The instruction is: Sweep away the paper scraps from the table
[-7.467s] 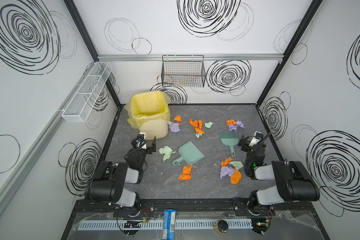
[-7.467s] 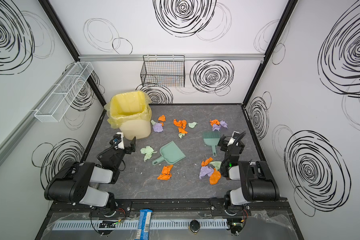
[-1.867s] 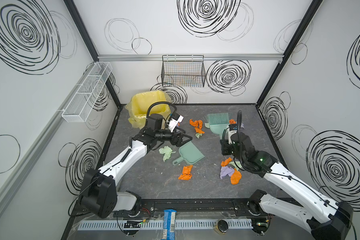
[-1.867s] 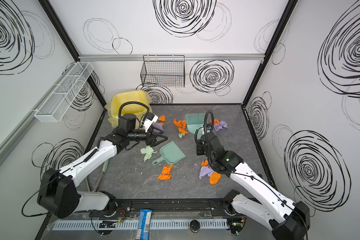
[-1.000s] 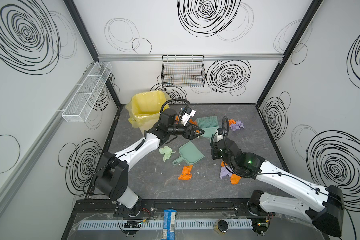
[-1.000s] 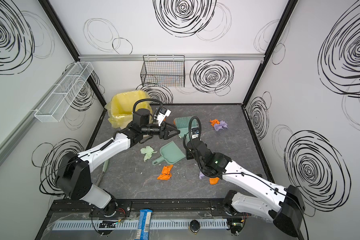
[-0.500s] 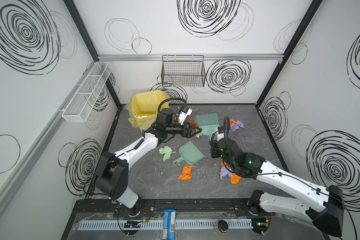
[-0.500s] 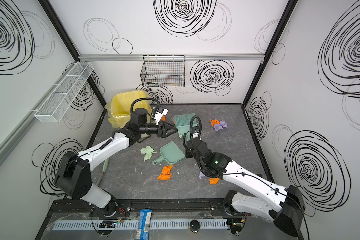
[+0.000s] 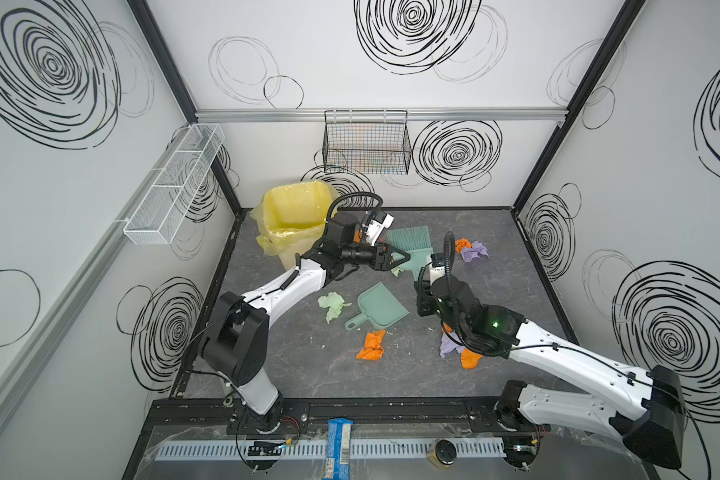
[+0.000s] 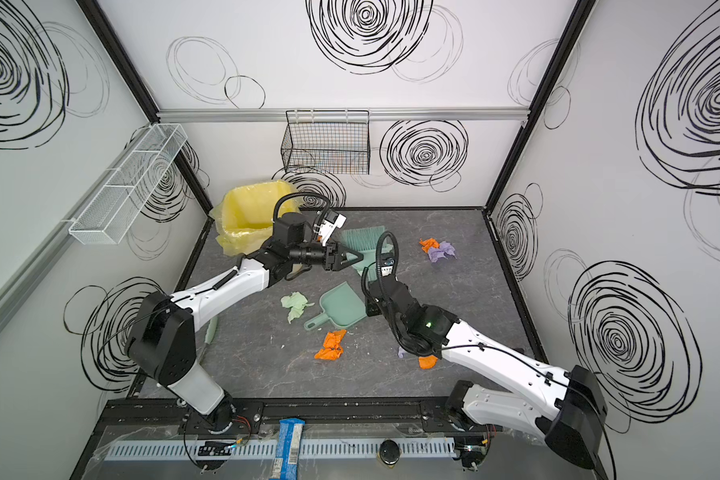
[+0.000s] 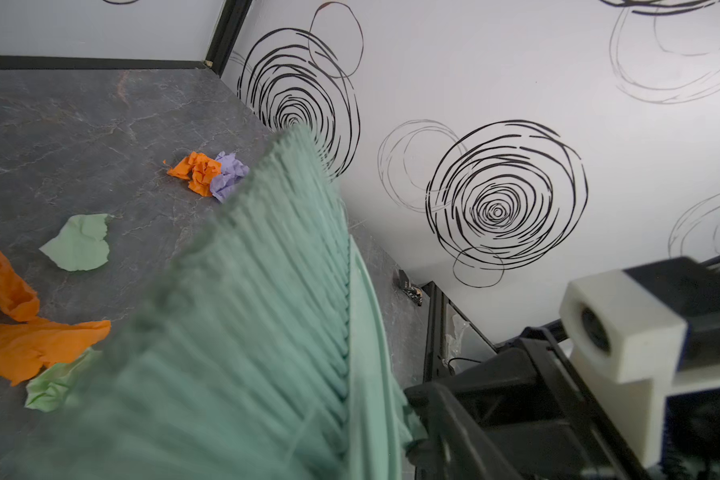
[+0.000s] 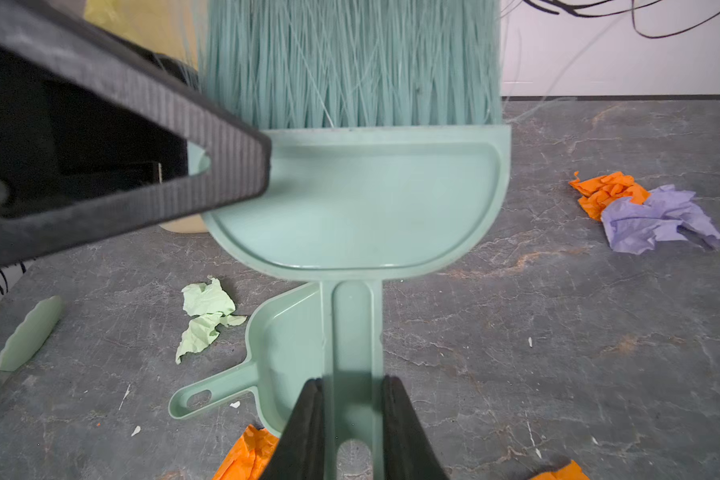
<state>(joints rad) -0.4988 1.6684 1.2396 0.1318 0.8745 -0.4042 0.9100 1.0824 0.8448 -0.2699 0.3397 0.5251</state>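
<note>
A mint-green brush (image 9: 410, 245) is held above the table (image 9: 308, 365), bristles toward the back wall. My right gripper (image 12: 352, 399) is shut on its handle. My left gripper (image 9: 406, 258) straddles the brush head (image 12: 358, 199). One of its fingers (image 11: 441, 415) lies against the plastic and the other is hidden by bristles. The dustpan (image 9: 381, 307) lies flat at mid-table. Paper scraps are scattered around it. A pale green one (image 9: 331, 303) lies left of the pan and an orange one (image 9: 371, 345) in front of it. Orange and lilac ones (image 9: 470, 249) lie at the back right, and others (image 9: 468, 359) are half hidden under my right arm.
A yellow-lined bin (image 9: 296, 216) stands in the back left corner behind my left arm. Pale green tongs (image 10: 212, 330) lie by the left edge. A black wire basket (image 9: 366, 143) hangs on the back wall and a white mesh rack (image 9: 175, 183) on the left wall.
My left gripper's jaws have narrowed around the brush head. Both arms and the brush have risen.
</note>
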